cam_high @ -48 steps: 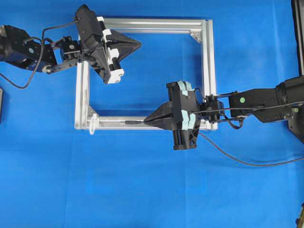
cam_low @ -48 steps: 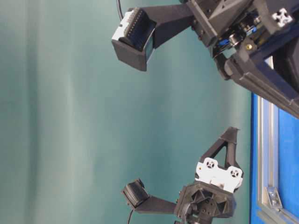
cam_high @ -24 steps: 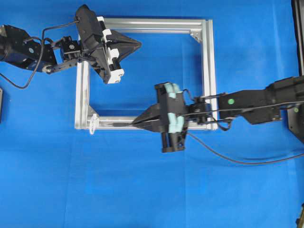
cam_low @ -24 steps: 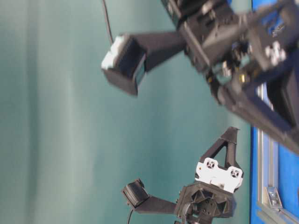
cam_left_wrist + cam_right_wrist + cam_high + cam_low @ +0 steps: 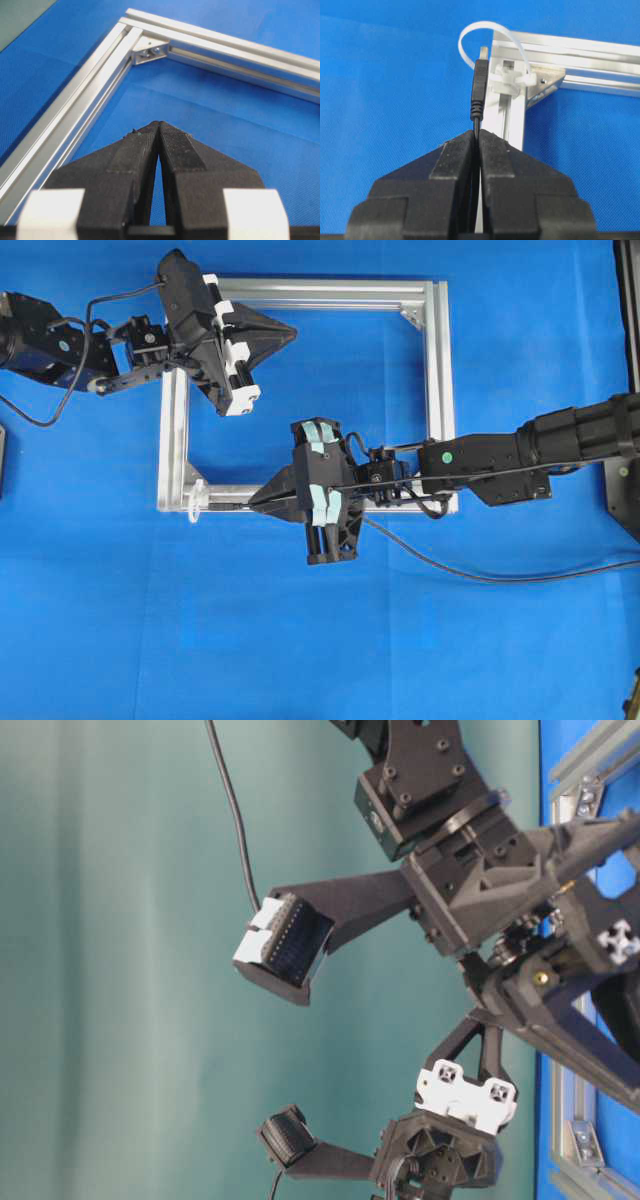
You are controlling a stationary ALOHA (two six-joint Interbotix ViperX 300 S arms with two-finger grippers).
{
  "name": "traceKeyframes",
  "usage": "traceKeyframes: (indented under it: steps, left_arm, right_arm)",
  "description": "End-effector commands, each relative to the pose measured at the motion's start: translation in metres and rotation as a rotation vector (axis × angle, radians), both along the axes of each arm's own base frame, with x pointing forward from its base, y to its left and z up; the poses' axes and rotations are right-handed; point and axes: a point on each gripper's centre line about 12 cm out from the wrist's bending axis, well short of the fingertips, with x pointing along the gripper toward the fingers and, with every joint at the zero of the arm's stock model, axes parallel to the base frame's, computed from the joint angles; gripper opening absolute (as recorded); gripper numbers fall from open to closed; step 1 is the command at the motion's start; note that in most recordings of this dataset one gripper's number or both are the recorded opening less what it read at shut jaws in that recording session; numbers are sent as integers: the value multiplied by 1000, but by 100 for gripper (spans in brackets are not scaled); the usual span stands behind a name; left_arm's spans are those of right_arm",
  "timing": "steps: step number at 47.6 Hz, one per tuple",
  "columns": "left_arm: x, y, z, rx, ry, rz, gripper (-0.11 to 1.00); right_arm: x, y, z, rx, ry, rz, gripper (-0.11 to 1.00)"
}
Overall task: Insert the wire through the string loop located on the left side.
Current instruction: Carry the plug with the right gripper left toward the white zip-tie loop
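The string loop (image 5: 470, 31) is a whitish zip-tie ring tied to the near-left corner of the silver frame (image 5: 436, 370); from overhead the loop (image 5: 195, 502) looks tiny. My right gripper (image 5: 252, 505) is shut on the wire (image 5: 480, 577) just behind its slim black plug (image 5: 480, 85). The plug points at the loop, its metal tip lined up with the opening and just short of it. In the right wrist view the gripper (image 5: 478, 134) pinches the thin cable. My left gripper (image 5: 295, 335) hovers shut and empty over the frame's far-left part, as the left wrist view (image 5: 159, 124) confirms.
The frame lies flat on a blue cloth (image 5: 300, 640). Metal corner brackets (image 5: 149, 50) sit inside its corners. The wire's slack trails right across the cloth below the right arm (image 5: 520, 452). A dark object (image 5: 620, 490) stands at the right edge.
My right gripper has travelled left along the frame's near rail, carrying the plug up to the loop. The left gripper has stayed in place.
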Motion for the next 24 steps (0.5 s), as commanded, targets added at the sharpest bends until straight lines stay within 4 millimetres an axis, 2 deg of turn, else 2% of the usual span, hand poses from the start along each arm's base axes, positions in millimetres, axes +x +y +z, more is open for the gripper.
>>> traceKeyframes:
  steps: [1,24]
  left_arm:
    - [1,1,14,13,-42,0,0]
    - [1,0,14,12,-43,-1,0]
  right_arm:
    - [5,1,14,4,-40,3,0]
    - [3,1,12,3,-34,3,0]
